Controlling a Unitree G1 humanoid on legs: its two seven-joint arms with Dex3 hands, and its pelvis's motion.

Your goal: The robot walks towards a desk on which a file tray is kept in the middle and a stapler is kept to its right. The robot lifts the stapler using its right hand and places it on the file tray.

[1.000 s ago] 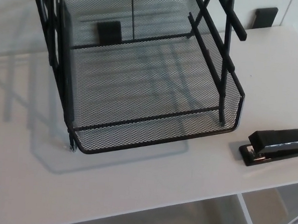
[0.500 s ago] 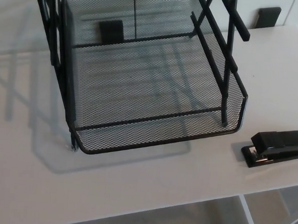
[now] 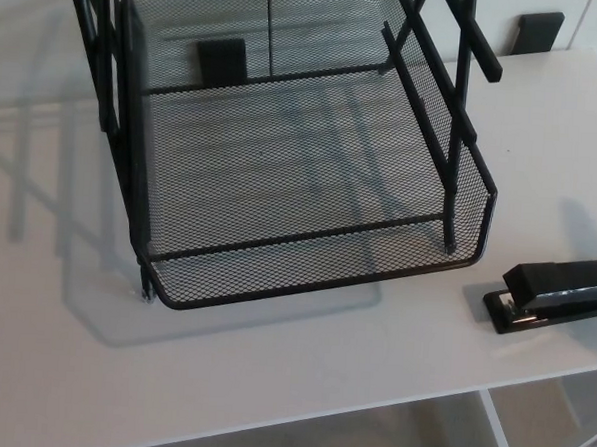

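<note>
A black wire-mesh file tray (image 3: 306,269), rectangular with rounded corners and a thin solid rim, is sitting in the middle of a smooth white desk (image 3: 301,369). Its fine diamond mesh is letting the pale surface show through. Straight black metal uprights (image 3: 454,132) are rising from the tray's right side, and matching ones are standing along its left side. A black stapler with a glossy, long, narrow body (image 3: 560,292) is lying flat on the desk just right of the tray's front right corner, apart from the rim, its far end running out of the picture. The tray's soft grey shadow (image 3: 41,170) is falling to its left. Neither the left hand nor the right hand is showing here, so their state, and how the stapler lies relative to them, cannot be told.
</note>
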